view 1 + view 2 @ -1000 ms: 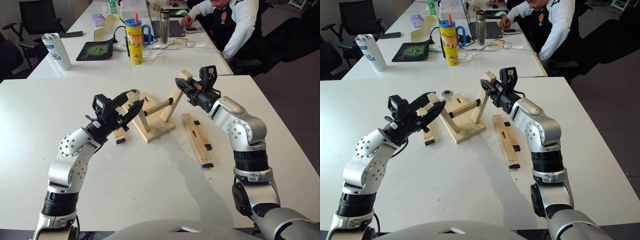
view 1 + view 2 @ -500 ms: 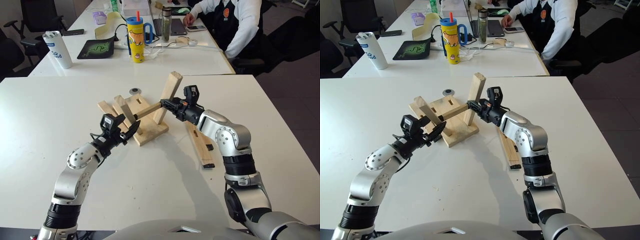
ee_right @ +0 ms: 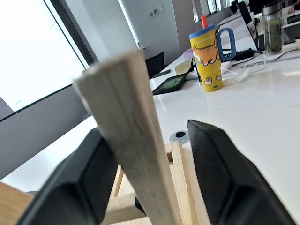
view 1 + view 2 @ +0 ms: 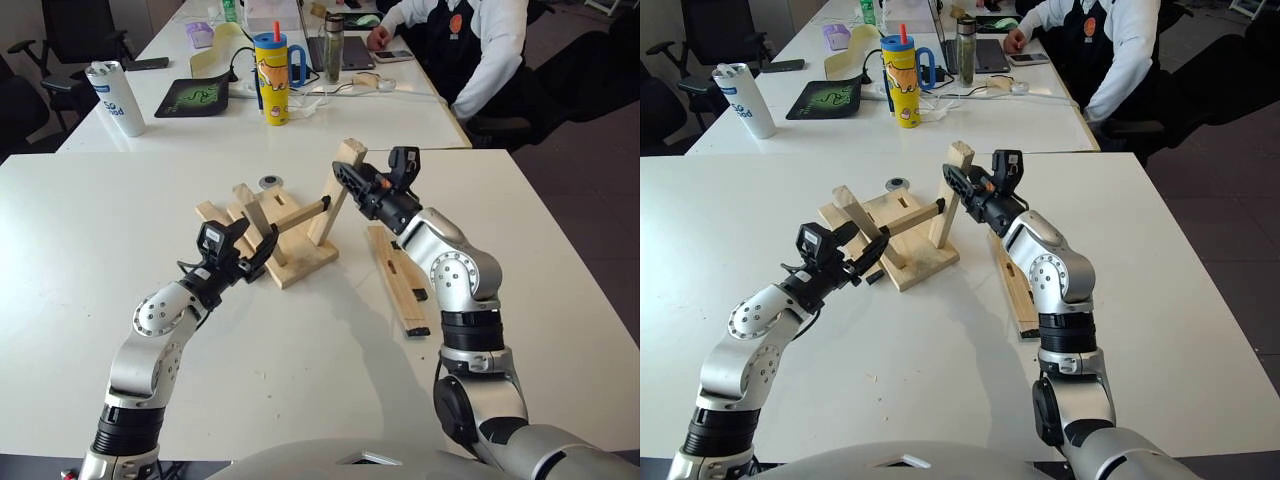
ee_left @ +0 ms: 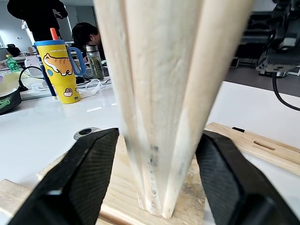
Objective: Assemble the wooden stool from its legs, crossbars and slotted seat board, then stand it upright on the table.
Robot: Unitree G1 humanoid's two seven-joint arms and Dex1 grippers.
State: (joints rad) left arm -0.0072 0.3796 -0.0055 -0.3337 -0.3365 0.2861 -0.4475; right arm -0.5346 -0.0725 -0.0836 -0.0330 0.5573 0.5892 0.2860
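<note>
wooden leg, right gripper moved up from crossbar

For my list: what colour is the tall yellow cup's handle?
Blue. The handle of the tall yellow cup shows best in the left wrist view.

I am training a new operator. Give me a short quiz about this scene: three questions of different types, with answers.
1. True or false: the seat board lies flat on the table.
2. The right pincer is at: A the tilted leg; B the yellow cup; C the laptop.
3. Fill in: the loose plank lies to the robot's ____ of the seat board.
Key: 1 true; 2 A; 3 right.
</note>
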